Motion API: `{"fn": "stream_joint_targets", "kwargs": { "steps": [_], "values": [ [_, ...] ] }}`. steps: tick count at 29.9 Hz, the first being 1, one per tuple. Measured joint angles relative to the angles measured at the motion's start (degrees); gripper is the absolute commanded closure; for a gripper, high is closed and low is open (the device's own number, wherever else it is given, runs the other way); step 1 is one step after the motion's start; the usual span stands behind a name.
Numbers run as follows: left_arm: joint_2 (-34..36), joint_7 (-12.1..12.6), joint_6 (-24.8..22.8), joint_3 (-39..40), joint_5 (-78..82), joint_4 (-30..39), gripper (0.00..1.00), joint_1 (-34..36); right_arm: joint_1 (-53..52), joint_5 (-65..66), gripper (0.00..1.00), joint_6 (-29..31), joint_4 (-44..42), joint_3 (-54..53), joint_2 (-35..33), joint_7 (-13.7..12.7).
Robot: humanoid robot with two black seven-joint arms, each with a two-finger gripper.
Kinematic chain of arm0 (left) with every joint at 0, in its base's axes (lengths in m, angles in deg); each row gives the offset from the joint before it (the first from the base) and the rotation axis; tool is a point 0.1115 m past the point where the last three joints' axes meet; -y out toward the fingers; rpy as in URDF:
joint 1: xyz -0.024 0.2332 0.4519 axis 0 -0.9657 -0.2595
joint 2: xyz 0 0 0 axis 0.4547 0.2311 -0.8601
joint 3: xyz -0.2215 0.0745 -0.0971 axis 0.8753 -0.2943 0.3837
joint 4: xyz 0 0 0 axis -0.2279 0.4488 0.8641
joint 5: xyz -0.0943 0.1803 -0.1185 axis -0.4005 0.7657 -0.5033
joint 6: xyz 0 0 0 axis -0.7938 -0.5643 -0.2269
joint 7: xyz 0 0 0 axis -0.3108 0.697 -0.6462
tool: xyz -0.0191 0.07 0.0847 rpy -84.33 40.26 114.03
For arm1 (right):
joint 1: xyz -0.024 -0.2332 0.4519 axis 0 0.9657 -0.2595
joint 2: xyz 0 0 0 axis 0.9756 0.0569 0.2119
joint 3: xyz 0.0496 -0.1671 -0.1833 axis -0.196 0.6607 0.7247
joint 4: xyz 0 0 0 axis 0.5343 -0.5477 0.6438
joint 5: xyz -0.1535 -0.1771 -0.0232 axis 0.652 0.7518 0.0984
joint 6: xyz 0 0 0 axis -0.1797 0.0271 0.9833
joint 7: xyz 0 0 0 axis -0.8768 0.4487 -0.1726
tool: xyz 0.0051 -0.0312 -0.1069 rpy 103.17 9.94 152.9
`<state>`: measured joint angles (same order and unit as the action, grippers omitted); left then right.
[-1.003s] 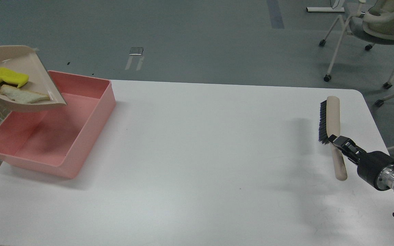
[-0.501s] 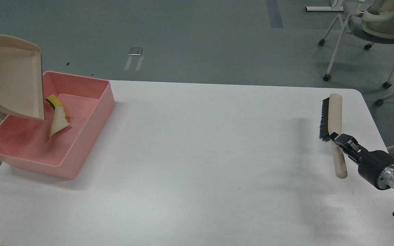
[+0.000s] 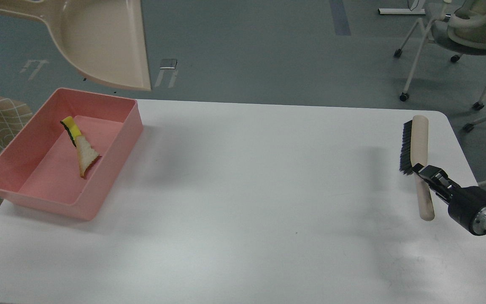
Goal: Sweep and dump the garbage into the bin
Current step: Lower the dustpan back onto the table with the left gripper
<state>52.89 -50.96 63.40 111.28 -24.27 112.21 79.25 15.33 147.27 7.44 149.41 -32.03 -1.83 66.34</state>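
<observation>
The sponge piece (image 3: 69, 128) and bread slice (image 3: 86, 156) are seen lying in the pink bin (image 3: 112, 169) — the brush (image 3: 419, 156) is clamped by the right gripper (image 3: 425, 174); the left gripper is out of view.

A pink rectangular plastic tub (image 3: 112, 139) holds a yellow sponge piece with a dark green edge (image 3: 70, 128) and a whitish, tan-crusted bread slice (image 3: 86, 157). A beige plastic dustpan (image 3: 99, 42) is plain. A beige brush (image 3: 420, 160) has black bristles. The table (image 3: 247, 190) is white.

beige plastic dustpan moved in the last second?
Yes. The beige plastic dustpan went from low over the pink plastic tub's left end to up and right, now empty above the tub's far edge.
</observation>
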Motion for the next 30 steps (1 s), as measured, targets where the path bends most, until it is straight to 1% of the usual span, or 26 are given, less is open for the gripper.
{"fn": "stream_joint_targets", "kwargs": {
  "steps": [2, 3, 6, 9, 12, 15, 17, 21, 26, 30],
  "values": [
    [-5.4, 0.2, -0.9, -0.3, -0.1, -0.1, 0.91, 0.8, 0.2, 0.0, 0.82, 0.0, -0.1, 0.0, -1.4, 0.0],
    [-7.9, 0.6, -1.0, -0.6, 0.0, -0.2, 0.91, 1.0, 0.2, 0.1, 0.82, 0.0, -0.3, 0.0, -2.2, 0.0],
    [-16.4, 2.8, -1.2, -3.9, 0.4, -0.3, 0.91, 1.6, 0.2, 0.2, 0.82, 0.0, -0.9, -0.1, -3.9, 0.0],
    [-23.1, 4.6, -1.0, -9.5, 1.0, -0.9, 0.91, 2.8, 0.1, 0.3, 0.81, 0.1, -2.2, 0.0, -6.0, 0.1],
    [-29.4, 5.3, 0.6, -18.0, 1.5, -2.8, 0.91, 5.6, 0.1, 0.3, 0.81, 0.2, -3.5, 0.6, -8.9, 0.3],
    [-33.2, 5.2, 4.0, -23.3, 1.5, -5.0, 0.9, 6.6, 0.1, 0.3, 0.8, 0.4, -3.9, 0.9, -10.3, 1.1],
    [-36.0, 5.2, 5.9, -25.2, 1.5, -5.9, 0.9, 6.6, 0.2, 0.3, 0.8, 0.6, -3.6, 1.3, -10.8, 1.5],
    [-40.3, 5.1, 7.8, -28.0, 1.5, -7.2, 0.9, 6.3, 0.3, 0.8, 0.81, 0.7, -2.7, 5.1, -11.9, 2.2],
    [-41.8, 4.6, 9.9, -34.2, 1.6, -10.5, 0.9, 6.2, -0.4, 0.8, 0.8, 0.7, 0.7, 9.9, -13.4, 2.8],
    [-42.0, 4.2, 10.3, -36.4, 1.5, -11.1, 0.89, 6.0, -1.3, 1.7, 0.8, 0.7, 1.0, 12.4, -13.4, 2.8]
  ]
}}
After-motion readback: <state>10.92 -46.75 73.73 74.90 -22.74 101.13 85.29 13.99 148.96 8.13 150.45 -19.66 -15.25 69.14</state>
